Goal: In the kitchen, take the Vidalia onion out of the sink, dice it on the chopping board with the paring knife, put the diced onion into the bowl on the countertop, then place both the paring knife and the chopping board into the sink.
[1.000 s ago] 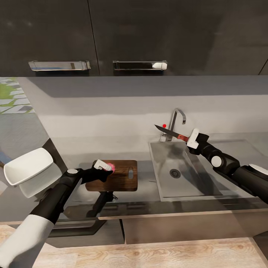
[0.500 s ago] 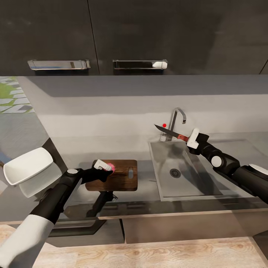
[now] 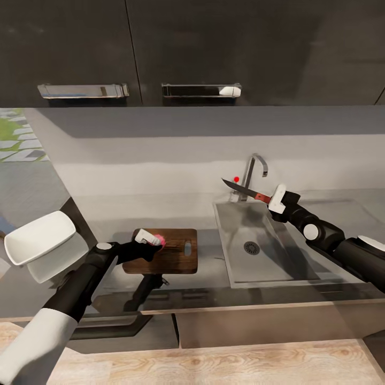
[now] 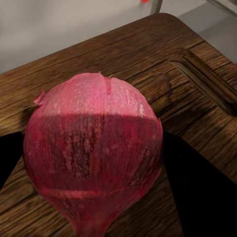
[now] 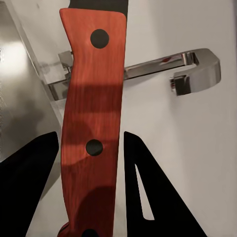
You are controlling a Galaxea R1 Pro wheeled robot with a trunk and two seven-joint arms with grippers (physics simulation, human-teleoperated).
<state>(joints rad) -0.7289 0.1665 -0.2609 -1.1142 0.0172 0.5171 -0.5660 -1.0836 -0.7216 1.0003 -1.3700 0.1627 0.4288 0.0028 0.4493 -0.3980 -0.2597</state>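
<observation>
Left gripper: the white-tipped left gripper point(image 3: 152, 239) is seen over the left part of the board, its dark fingers point(image 4: 195, 197) pressed against both flanks of the onion.
Onion: a rounded red-pink onion with a papery, streaked skin point(image 4: 94, 153) is pinched between those fingers; in the wrist view it sits right above the wood grain, though contact with the board cannot be told.
Chopping board: a rectangular brown wooden board with rounded corners and a slot-shaped handle hole point(image 3: 176, 255) is laid flat on the worktop, just left of the basin — the slot lies toward the basin side.
Right gripper: the right gripper, white at the tip on a black arm point(image 3: 275, 200), is held above the back part of the basin, its fingers closed on the knife handle.
Paring knife: a slim knife with a dark pointed blade and a reddish riveted wooden handle point(image 3: 243, 190) is gripped by the handle; the blade points left and slightly up, in front of the tap.
Sink: a rectangular stainless-steel basin with a round drain point(image 3: 235, 256) and a curved chrome tap point(image 5: 187, 69) bearing a red dot is seen right of the board.
Bowl: a shallow glossy white squarish bowl point(image 3: 37, 238) is seen at the far left, well apart from the board.
Countertop: a long grey reflective worktop point(image 3: 208, 275) carries the board and holds the basin.
</observation>
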